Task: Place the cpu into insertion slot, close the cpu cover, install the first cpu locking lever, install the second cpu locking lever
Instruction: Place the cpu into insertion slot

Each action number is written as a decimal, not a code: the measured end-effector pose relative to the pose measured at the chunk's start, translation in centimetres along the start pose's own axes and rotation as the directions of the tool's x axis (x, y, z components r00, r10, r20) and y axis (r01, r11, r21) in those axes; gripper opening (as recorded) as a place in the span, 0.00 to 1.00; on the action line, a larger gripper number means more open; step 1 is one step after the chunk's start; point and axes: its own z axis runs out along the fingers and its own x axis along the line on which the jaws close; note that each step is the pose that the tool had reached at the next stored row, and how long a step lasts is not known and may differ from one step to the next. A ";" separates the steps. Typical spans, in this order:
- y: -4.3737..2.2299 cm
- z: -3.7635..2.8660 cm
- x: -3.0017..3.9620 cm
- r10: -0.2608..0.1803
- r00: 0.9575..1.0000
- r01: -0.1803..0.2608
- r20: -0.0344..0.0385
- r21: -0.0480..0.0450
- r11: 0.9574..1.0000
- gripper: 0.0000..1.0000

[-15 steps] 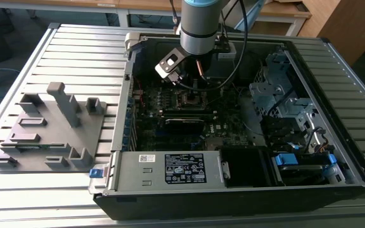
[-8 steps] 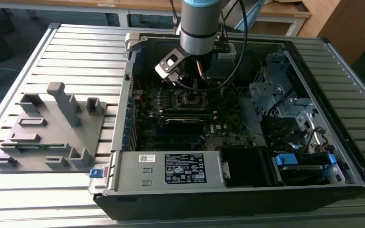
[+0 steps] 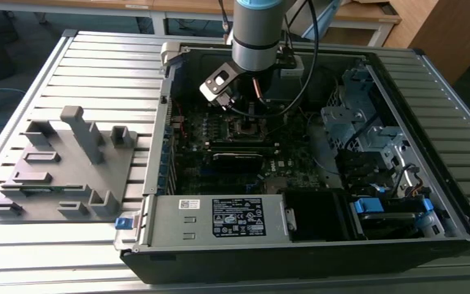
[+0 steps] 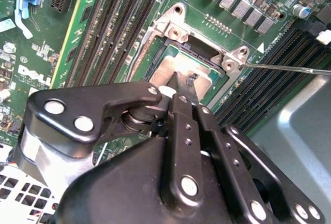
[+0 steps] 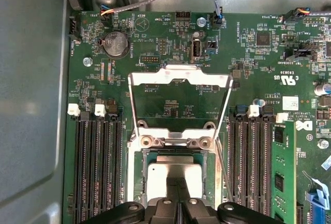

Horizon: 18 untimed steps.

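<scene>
Cpu (image 5: 173,172): I log it lying flat inside the insertion slot (image 5: 138,175), edges parallel to the rim, directly under the hand (image 5: 178,187). The hand's fingers are drawn narrow, tips on the metal top.
Cpu cover (image 5: 178,74): open, hinged at the slot's far edge.
Memory slots (image 5: 98,167): flank the slot on both sides.
Locking lever (image 4: 289,69): thin rod jutting sideways from the slot's corner.

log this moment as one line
gripper shut, over silvery square cpu | cpu in metal-rimmed insertion slot | silvery frame cpu cover open
</scene>
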 end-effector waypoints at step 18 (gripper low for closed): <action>0.06 -1.58 0.04 0.000 1.000 0.000 0.000 0.000 1.000 0.11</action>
